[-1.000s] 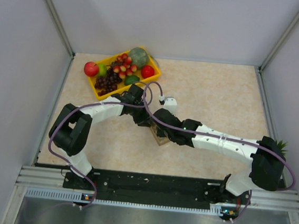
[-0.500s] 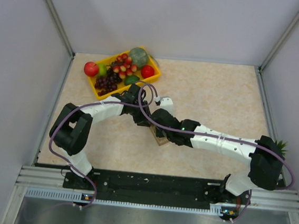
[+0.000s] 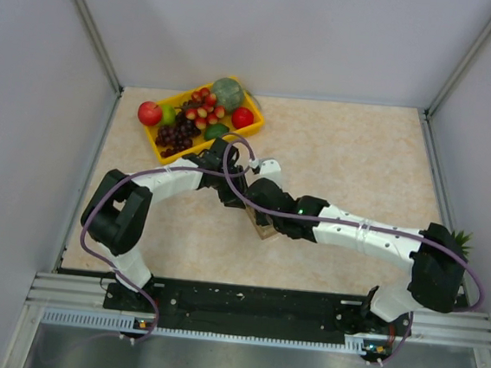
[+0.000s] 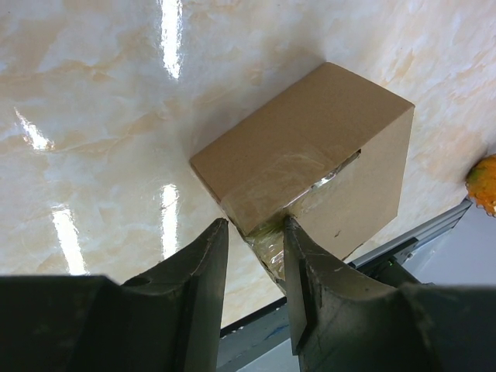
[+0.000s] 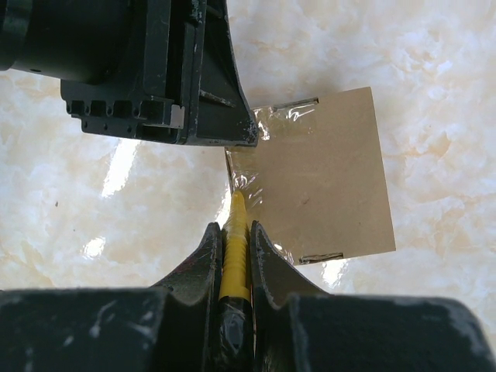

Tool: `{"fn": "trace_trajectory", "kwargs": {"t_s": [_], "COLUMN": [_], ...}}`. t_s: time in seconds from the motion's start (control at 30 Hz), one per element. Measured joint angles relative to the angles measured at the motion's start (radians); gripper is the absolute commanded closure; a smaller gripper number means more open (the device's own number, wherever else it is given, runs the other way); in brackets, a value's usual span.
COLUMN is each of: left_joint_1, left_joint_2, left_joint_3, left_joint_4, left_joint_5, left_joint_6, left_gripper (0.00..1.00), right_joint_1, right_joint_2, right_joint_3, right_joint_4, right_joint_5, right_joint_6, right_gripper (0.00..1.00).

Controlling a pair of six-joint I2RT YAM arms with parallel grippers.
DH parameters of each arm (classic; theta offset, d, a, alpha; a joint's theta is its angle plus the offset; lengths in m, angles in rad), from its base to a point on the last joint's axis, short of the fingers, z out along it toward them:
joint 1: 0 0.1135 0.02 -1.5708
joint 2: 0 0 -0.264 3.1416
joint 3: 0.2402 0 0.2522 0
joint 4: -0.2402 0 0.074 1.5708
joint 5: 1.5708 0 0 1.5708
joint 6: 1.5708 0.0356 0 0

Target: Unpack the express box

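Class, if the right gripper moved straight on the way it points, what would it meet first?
The box: the yellow tool held in the right gripper seems to touch its taped edge.

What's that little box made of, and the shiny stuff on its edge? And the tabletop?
The express box looks like plain brown cardboard: matt, with crisp folded edges. The shiny strip on it seems to be clear plastic tape, wrinkled and glinting. The table looks like polished marble or a print of it: beige veining, bright lamp reflections.
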Motion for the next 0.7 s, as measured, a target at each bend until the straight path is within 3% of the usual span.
{"fn": "trace_trajectory", "kwargs": {"t_s": [0.7], "left_joint_1": [0.003], "left_joint_2": [0.009], "left_joint_3": [0.000], "left_joint_4": [0.011], "left_joint_5": [0.032], "left_joint_6": [0.033], "left_gripper": [0.71], "right_joint_1": [-0.001], "right_joint_2": [-0.028], "right_joint_3": [-0.095], "right_joint_4": [0.143], "right_joint_5": [-0.065], "right_joint_6": [-0.100], "right_gripper": [1.00]}}
